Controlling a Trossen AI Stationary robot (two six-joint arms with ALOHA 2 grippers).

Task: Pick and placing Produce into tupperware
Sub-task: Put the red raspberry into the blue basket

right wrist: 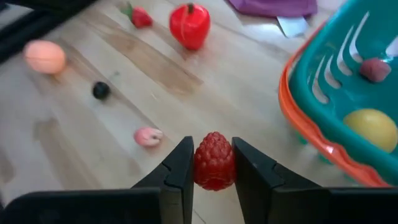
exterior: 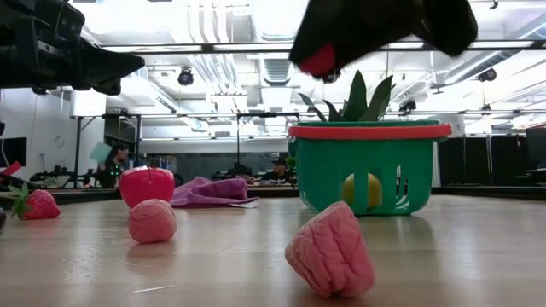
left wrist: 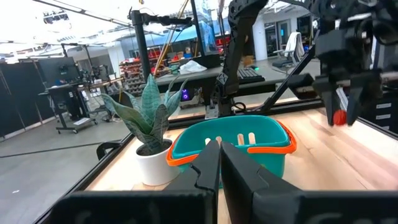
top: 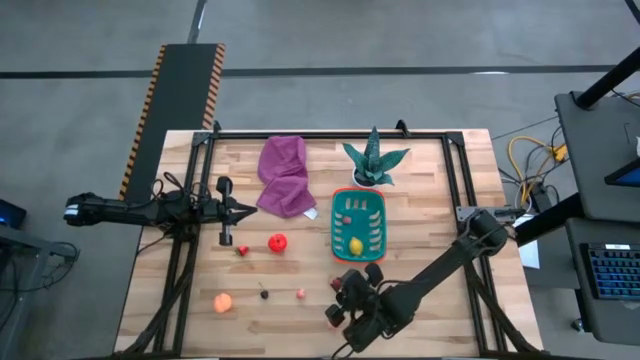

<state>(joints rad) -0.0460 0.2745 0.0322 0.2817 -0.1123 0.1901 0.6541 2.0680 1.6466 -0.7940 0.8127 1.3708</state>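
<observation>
Item 1: right gripper (right wrist: 213,171), at the near edge of the table around 5 o'clock from table centre, lifted above the wood. Its 2 fingers are clamped on a red raspberry (right wrist: 214,160), 1 finger on each side.

Item 2: loose produce on the bare planks. A pink piece (top: 300,293) and a dark berry (top: 264,294) lie near the front; an orange ball (top: 223,302) sits at about 8 o'clock. Farther back, a red apple (top: 277,242) stands just beside a small strawberry (top: 242,251).

Item 3: teal basket (top: 343,238) with orange rim, at roughly 2 o'clock from centre, just beyond the right gripper. Inside lie a yellow lemon (top: 355,246) and 1 small pink piece (right wrist: 375,68).

Item 4: left gripper (top: 246,209), at 9 o'clock, fingers pressed together, holding nothing, pointing toward the basket.

Item 5: purple cloth (top: 285,176), at 12 o'clock, well behind the apple.

Item 6: green spiky plant (top: 374,160) in a white pot, at the far edge, just behind the basket.
</observation>
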